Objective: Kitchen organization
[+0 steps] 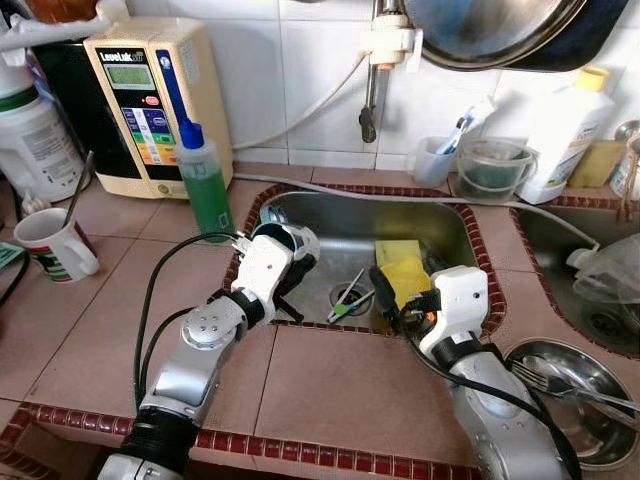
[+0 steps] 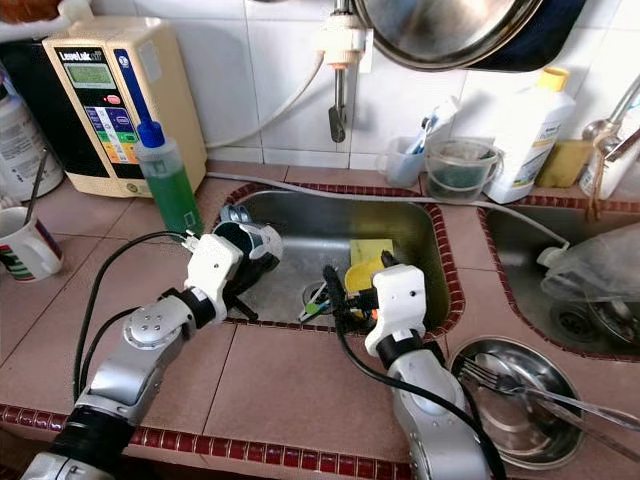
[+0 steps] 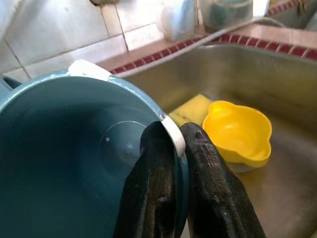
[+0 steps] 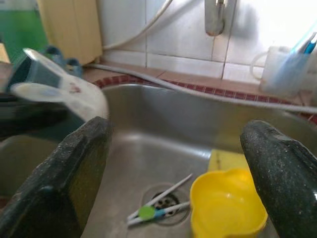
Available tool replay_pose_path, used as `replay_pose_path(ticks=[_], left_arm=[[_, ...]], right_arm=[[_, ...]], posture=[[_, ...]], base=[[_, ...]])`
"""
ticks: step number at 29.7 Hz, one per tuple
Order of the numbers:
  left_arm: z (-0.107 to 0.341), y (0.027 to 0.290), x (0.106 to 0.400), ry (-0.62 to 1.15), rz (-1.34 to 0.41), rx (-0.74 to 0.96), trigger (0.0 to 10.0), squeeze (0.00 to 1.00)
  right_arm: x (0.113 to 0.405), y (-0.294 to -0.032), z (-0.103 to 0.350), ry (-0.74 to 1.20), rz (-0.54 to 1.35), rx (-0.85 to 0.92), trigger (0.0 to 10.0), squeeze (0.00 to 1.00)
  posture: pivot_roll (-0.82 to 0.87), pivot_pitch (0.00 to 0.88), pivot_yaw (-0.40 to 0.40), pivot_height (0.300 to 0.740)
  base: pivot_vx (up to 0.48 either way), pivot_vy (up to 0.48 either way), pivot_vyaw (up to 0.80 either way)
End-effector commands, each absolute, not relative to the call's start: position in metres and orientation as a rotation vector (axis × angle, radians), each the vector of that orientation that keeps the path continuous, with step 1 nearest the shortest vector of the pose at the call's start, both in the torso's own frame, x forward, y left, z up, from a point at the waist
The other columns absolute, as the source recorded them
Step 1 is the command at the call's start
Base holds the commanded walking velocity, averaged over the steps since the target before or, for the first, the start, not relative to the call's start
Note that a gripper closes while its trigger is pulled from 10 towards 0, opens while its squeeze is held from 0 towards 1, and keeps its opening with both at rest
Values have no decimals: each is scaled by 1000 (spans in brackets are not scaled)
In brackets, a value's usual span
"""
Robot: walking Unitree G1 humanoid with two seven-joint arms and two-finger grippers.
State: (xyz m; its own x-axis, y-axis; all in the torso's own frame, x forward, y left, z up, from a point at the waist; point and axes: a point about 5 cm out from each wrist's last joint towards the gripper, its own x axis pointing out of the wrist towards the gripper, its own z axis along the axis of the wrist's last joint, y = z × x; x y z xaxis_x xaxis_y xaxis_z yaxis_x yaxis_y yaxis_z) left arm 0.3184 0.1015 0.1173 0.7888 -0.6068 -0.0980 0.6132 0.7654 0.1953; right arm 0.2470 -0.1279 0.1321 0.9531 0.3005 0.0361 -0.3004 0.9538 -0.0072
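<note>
Left gripper (image 3: 173, 148) was clamped on the rim of a teal cup (image 3: 74, 158), one black finger inside the wall and the other outside, with almost no gap between them. Seen from the head, the cup (image 1: 285, 240) was held tilted at the left edge of the steel sink (image 1: 330, 215), over the near left part of the basin. A white band was seen along the cup's rim where the fingers pinched it.

Right gripper (image 4: 178, 163) was spread wide and held nothing; its fingers (image 4: 74, 168) were poised above the near right part of the sink. A yellow bowl (image 4: 225, 203) was lying in the basin just beyond it, close to the right finger but not touched. A yellow sponge (image 1: 397, 250) was seen behind the bowl, against it. Two thin utensils (image 1: 347, 300), one with a green part, were lying across the drain in the middle of the basin.

A green soap bottle (image 1: 205, 180) was standing on the tiled counter (image 1: 340, 380) just left of the sink, and a mug (image 1: 55, 245) with a spoon in it was further left. A steel bowl (image 1: 575, 400) holding a fork was resting on the counter near the right arm. A faucet (image 1: 372, 95) was mounted on the far wall above the sink.
</note>
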Motion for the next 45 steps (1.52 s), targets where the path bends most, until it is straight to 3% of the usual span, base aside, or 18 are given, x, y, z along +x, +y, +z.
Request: replay_pose_path(ticks=[1,13,25,45], left_arm=[[124,97,322,-7,-677,248,10000,0],[125,80,331,-17,-824,352,10000,0],[124,100,342,15,-852,425,10000,0],[128,102,351,-5,-875,481,10000,0]], right_arm=[[244,-125,139,-48,328,10,10000,0],[214,-126,147,18,365,88,10000,0],[186,-135,147,97,320,125,10000,0],[184,-137,152,97,285,165,10000,0]], posture=[[-183,76,42,740],[-230,182,63,740],[-274,224,116,740],[-277,222,128,740]], base=[[0,0,0],[0,0,0],[0,0,0],[0,0,0]])
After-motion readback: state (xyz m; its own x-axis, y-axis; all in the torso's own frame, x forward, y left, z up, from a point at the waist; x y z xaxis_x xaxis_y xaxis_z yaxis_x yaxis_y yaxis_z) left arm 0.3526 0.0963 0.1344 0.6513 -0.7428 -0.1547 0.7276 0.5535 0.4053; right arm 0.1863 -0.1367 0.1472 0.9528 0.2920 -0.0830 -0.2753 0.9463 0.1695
